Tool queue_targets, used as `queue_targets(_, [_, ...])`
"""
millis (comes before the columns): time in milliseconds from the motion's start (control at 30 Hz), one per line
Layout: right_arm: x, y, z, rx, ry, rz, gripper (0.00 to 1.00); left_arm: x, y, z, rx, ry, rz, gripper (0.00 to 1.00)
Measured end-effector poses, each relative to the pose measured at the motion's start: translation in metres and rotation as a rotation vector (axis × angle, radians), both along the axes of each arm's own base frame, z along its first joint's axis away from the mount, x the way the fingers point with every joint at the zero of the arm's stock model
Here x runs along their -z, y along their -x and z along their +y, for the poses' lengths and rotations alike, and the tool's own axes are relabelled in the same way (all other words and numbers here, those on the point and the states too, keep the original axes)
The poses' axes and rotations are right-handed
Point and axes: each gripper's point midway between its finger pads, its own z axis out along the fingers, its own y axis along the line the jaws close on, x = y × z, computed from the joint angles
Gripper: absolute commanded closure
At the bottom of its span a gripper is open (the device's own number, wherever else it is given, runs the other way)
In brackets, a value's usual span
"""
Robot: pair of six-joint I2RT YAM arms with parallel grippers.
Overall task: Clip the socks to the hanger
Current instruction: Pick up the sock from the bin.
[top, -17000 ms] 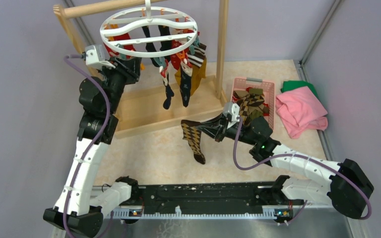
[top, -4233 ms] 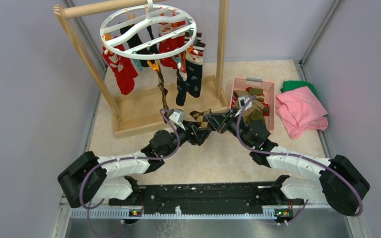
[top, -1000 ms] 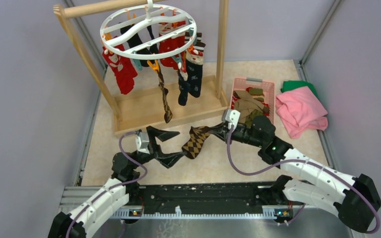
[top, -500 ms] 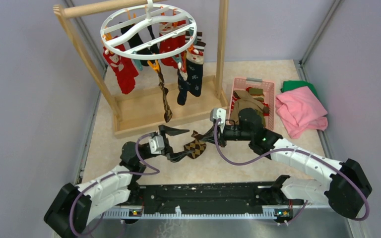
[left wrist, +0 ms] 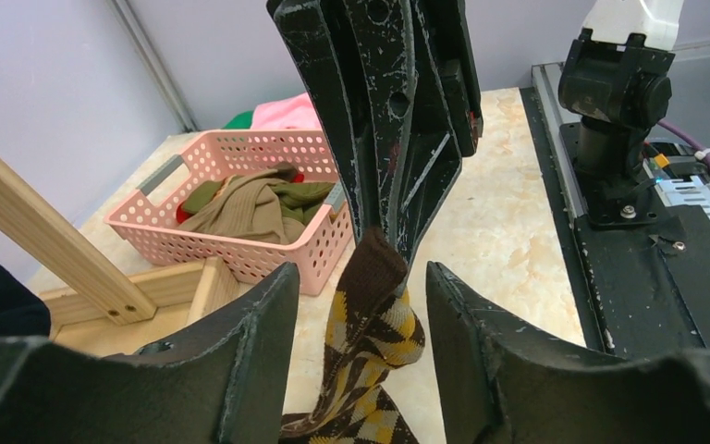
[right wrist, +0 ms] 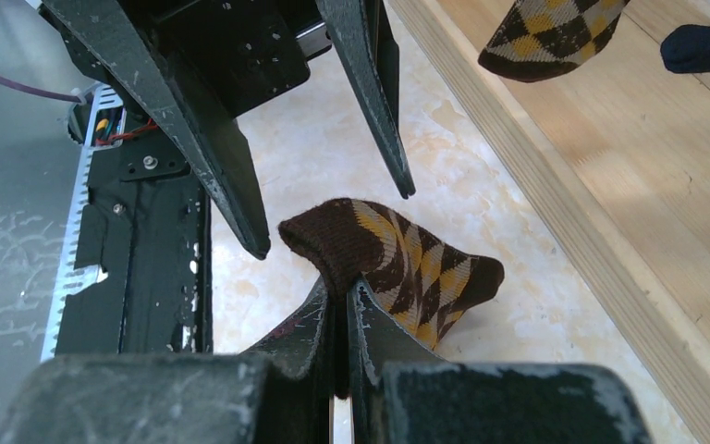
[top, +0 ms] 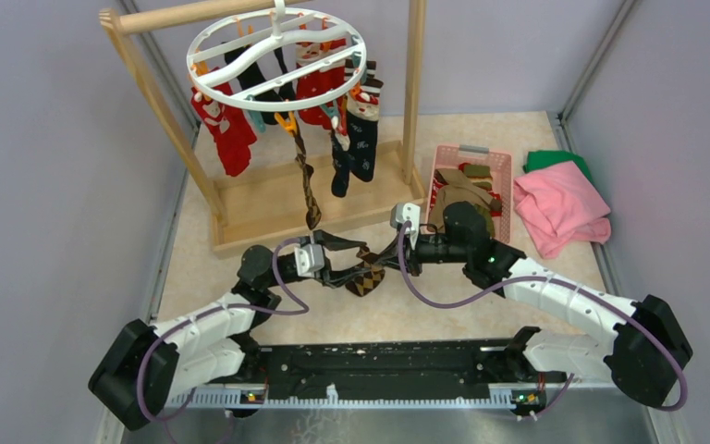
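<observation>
My right gripper is shut on the brown cuff of a brown argyle sock, held low over the floor; the right wrist view shows the pinch and the sock. My left gripper is open, its fingers on either side of that sock, not touching it. The white round hanger hangs from the wooden rack with several socks clipped on: red ones, dark ones and a second argyle sock.
A pink basket holding more socks stands right of the rack's wooden base. A pink cloth and a green cloth lie at the far right. The black arm mount runs along the near edge.
My left gripper has moved right and forward to the sock held by my right gripper, and now straddles it. The right gripper has stayed nearly still, holding the sock.
</observation>
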Motion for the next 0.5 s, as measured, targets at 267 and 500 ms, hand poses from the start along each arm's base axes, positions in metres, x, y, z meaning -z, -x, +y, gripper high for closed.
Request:
queue_targets(267, [-0.0001, 0.0006, 0.0001, -0.004, -0.001, 0.001, 1.00, 0.0084, -0.0024, -0.0046, 0.002, -0.038, 0.016, 0.77])
queue_targets(500, [-0.0002, 0.0010, 0.0002, -0.005, -0.001, 0.001, 0.98, 0.0067, -0.0077, -0.0047, -0.022, -0.043, 0.024, 1.00])
